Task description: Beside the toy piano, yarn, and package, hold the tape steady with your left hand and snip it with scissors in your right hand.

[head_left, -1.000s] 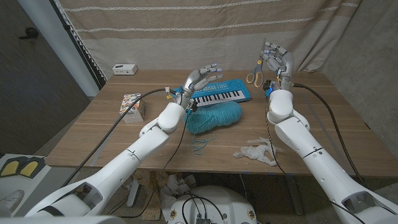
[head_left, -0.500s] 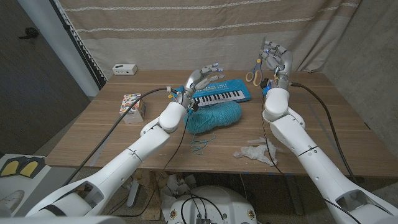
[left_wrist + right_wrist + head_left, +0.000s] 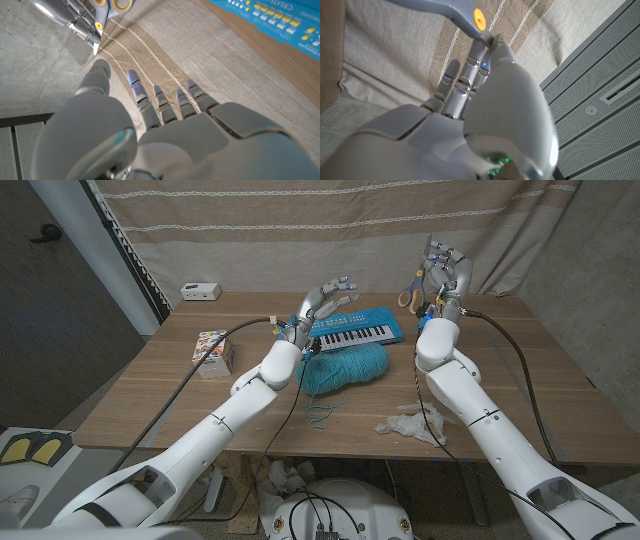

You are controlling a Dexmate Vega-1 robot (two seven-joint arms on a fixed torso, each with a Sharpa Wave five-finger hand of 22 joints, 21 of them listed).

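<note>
My right hand (image 3: 442,268) is raised at the table's back right and holds the orange-handled scissors (image 3: 408,297), whose handles hang down on its left. In the right wrist view its fingertips (image 3: 492,42) pinch the grey scissors (image 3: 451,10) near the orange pivot. My left hand (image 3: 326,301) hovers open above the blue toy piano (image 3: 358,332), fingers spread towards the scissors (image 3: 111,5). The teal yarn ball (image 3: 346,367) lies in front of the piano. The package (image 3: 213,352) stands at the left. I cannot make out the tape.
A crumpled white scrap (image 3: 410,425) lies near the front edge by my right arm. A loose teal strand (image 3: 322,412) lies in front of the yarn. A small white box (image 3: 200,290) sits at the back left. A curtain hangs behind the table.
My right arm has shifted slightly to the left with the scissors still in its hand. My left hand has risen a little towards the scissors.
</note>
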